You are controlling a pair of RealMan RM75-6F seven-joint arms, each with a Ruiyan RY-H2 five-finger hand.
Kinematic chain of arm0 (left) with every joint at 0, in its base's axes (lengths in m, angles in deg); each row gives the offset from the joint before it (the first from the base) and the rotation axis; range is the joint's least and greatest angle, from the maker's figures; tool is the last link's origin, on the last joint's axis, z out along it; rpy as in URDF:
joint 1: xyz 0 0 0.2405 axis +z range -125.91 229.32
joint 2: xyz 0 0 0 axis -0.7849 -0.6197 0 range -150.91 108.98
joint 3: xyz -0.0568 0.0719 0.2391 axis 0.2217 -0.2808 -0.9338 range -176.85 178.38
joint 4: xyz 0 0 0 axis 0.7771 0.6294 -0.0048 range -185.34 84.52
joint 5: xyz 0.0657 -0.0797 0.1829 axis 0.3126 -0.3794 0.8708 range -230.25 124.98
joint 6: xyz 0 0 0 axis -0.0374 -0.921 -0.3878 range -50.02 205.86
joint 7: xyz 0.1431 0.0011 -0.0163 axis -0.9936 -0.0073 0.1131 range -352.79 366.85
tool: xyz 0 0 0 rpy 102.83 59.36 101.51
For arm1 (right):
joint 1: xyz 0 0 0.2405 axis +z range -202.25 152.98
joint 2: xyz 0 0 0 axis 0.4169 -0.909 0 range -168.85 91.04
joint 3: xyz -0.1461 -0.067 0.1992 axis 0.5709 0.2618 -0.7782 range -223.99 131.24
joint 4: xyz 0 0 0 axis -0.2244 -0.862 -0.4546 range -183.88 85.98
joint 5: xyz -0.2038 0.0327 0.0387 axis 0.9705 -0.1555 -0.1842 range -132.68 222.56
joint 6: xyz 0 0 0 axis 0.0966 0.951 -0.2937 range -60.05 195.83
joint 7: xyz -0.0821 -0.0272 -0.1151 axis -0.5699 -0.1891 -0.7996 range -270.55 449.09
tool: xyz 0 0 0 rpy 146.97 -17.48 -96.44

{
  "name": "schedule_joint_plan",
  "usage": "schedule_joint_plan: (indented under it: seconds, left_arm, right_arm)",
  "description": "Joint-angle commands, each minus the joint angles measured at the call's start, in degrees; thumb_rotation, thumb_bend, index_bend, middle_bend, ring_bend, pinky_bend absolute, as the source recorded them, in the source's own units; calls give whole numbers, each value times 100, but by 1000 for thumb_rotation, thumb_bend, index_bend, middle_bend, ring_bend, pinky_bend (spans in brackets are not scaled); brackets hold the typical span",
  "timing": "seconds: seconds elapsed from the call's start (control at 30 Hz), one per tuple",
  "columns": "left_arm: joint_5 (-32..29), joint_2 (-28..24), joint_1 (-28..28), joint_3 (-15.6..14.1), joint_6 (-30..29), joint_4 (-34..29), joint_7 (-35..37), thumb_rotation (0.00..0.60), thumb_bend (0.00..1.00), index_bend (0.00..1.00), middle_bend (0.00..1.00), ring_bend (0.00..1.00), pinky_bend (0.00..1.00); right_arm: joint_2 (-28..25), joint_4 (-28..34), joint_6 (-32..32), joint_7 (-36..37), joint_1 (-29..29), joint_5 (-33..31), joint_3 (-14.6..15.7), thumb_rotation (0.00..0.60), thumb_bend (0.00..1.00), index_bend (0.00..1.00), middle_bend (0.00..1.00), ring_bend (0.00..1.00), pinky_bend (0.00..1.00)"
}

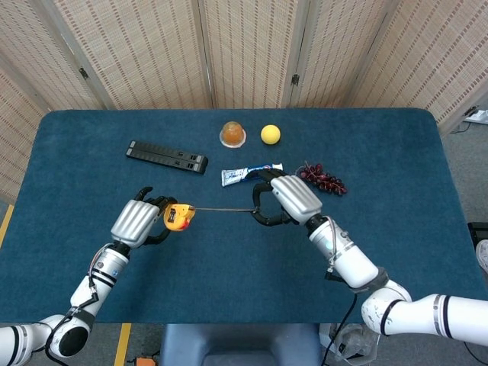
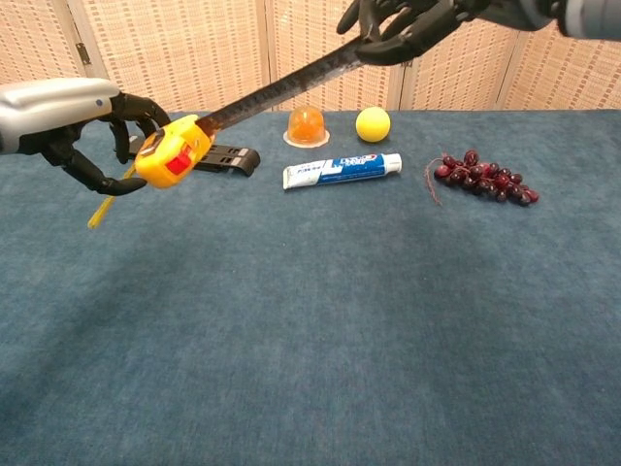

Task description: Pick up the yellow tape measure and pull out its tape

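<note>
My left hand grips the yellow tape measure, which has a red button and a yellow strap hanging below it, above the table's left half. A stretch of tape runs out of the case to the right. My right hand pinches the tape's end between thumb and fingers. Both hands are raised off the blue table.
At the back lie a black power strip, an orange jelly cup, a yellow ball, a toothpaste tube and a bunch of dark grapes.
</note>
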Motion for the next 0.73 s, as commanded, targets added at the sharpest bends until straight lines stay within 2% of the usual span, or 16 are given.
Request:
schedule_joint_plan:
  seconds: [0.03,0.37,0.53,0.73]
  left_arm:
    - [116,4,61,-64,101,191,164,600,396,491,498,441,147]
    - [278,174,159,-184,313,647,367,600,396,491,498,440,147]
    - [306,276,168,-170,357,707,355,600,396,491,498,440,147]
    - [331,332,161,-128,377,704,307,600,396,491,498,440,148]
  right_arm:
    - [-441,285,60,333,-314,336,38,600,508,638,237,167,145]
    - [-1597,715,383,1480,-1170,1284,106,600,508,638,237,169,145]
    - [-1836,675,502,1888,-1402,1593,166,600,508,639,237,169,145]
    - [-1820,599,505,2093,-1440,1778,219,600,507,639,237,168,145]
